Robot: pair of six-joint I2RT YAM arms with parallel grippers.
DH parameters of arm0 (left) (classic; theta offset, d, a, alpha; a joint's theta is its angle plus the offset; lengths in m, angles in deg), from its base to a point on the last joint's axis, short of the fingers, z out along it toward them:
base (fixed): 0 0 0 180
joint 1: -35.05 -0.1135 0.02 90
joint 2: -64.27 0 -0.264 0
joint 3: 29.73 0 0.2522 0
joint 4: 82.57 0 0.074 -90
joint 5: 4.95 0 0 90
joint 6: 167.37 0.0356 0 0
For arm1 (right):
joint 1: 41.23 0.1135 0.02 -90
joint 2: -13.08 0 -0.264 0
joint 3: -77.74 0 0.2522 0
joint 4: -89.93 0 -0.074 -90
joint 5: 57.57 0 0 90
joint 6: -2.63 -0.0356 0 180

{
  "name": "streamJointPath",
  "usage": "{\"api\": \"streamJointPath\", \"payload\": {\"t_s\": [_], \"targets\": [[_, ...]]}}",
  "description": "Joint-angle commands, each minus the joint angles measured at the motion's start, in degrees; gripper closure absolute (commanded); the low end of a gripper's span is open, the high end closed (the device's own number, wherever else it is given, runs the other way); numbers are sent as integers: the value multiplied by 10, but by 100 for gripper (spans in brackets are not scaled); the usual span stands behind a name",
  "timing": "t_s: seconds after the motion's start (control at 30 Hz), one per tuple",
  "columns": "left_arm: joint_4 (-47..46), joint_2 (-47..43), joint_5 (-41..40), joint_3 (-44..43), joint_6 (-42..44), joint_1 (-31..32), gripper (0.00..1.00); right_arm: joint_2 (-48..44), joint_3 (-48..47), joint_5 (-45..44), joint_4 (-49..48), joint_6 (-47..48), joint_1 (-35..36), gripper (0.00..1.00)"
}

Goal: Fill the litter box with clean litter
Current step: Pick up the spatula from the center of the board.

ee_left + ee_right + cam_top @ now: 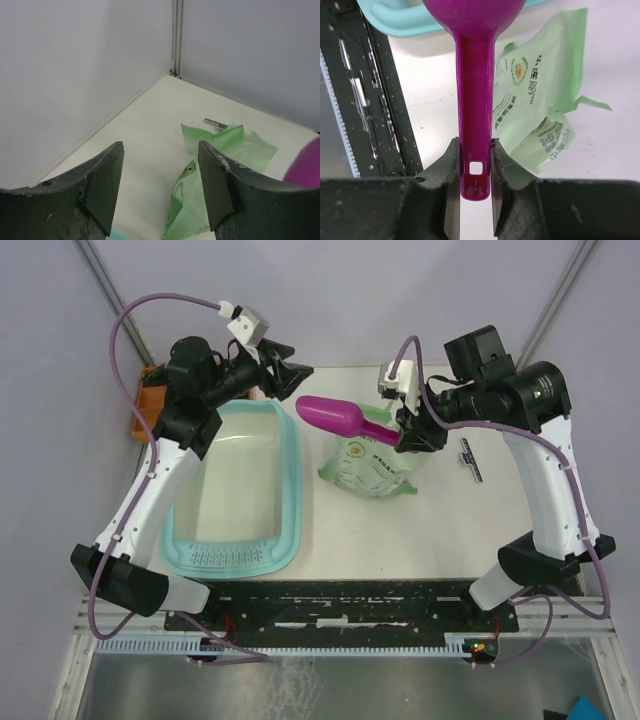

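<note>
Tabletop: one litter box, one scoop

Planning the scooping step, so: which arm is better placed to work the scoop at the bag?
Right. The right pincer grips the magenta scoop by its handle, just over the bag. The left pincer hangs open and empty near the litter box far end.

litter box and scoop cropped at top, orange tray mostly hidden
</note>
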Motion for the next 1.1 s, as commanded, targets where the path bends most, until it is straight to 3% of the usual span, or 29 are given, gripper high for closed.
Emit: {"api": "streamJointPath", "payload": {"t_s": [0.0,0.23,0.33,0.4,0.47,0.6,0.73,0.9,1.07], "targets": [[-27,-58,24,61,89,2,31,53,-61,53,91,-43,-18,98],[-61,-102,11,102,45,2,30,97,-95,62,54,-64,-60,98],[-8,-95,-1,78,20,1,26,83,-72,13,-13,-96,-82,98],[37,-74,9,47,-11,-3,26,41,0,-38,-93,-107,-88,98],[39,-41,53,22,-82,-10,30,-26,140,-85,-197,-96,-89,98],[-103,52,176,-23,-329,-16,44,-156,342,-152,-361,-42,-89,98],[-160,116,205,-82,-424,-16,44,-255,501,-194,-501,22,-87,98],[-127,185,268,-157,-462,-16,44,-309,581,-280,-663,109,-83,98],[-272,201,310,-129,-578,-16,46,-329,676,-337,-854,254,-79,98]]}}
